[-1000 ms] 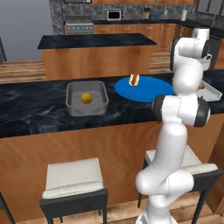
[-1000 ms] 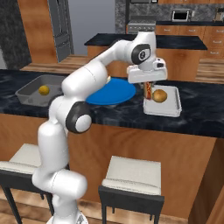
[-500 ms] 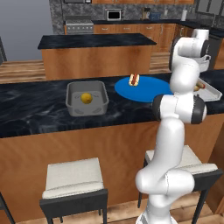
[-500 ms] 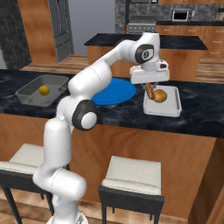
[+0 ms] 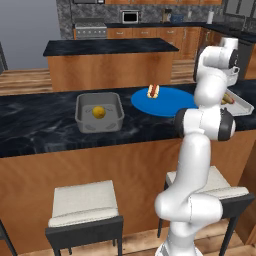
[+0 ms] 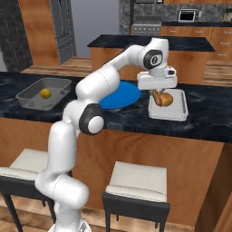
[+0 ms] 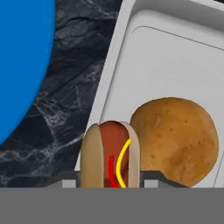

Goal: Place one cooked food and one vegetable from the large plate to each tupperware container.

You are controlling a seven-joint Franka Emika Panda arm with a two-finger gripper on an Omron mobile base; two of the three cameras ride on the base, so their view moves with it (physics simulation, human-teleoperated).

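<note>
Two hot dogs show here: one small red sausage in a pale bun [image 5: 153, 90] lies on the far side of the wide flat bright blue plate [image 5: 165, 102], and the other hot dog [image 7: 111, 156] sits clamped between the closed-in fingers of the white arm's two-finger gripper [image 6: 157, 94] — poised above the shallow pale grey-white rectangular tray [image 6: 176, 111]. In that tray rests a large golden-brown round vegetable [image 7: 175, 138], just beside the held bun. Well to the left on the dark marbled counter [image 5: 35, 132], the deep grey rectangular tub [image 5: 99, 112] holds a small yellow-olive ball [image 5: 98, 112].
</note>
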